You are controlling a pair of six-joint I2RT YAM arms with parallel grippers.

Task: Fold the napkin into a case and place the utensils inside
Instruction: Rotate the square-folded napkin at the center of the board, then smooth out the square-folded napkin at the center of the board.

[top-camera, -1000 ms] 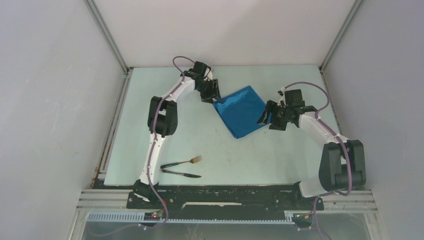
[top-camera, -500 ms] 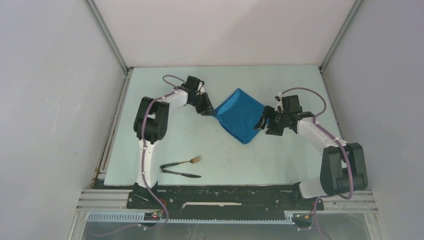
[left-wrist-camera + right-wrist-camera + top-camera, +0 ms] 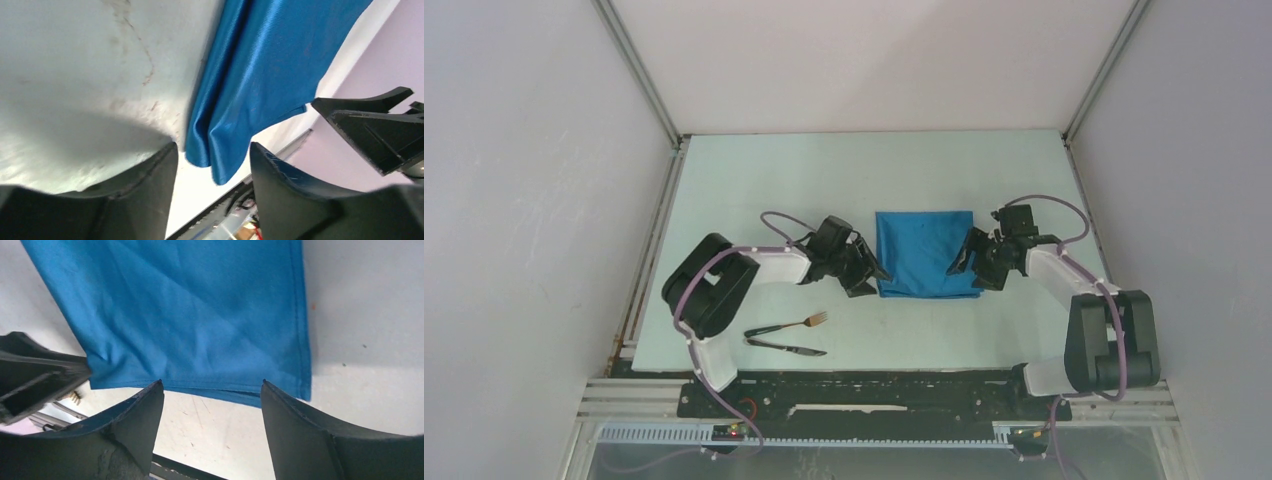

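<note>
Napkin [image 3: 260, 75] corner sits doubled inside your spread left gripper [image 3: 212, 147], clear only from its wrist view. Your right gripper [image 3: 211, 384] is spread too.

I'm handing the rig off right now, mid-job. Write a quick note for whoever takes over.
Left pincer: open, low at the napkin's near left corner. The corner sits between the open jaws, unclamped.
Right pincer: open, at the napkin's right edge, holding nothing.
Napkin: folded into a flat rectangle on the table, between the two pincers.
Fork and knife: side by side toward the near left, clear of the napkin.
Done: early folds.
Left: narrow the napkin into a case, then slide the fork and knife in.
</note>
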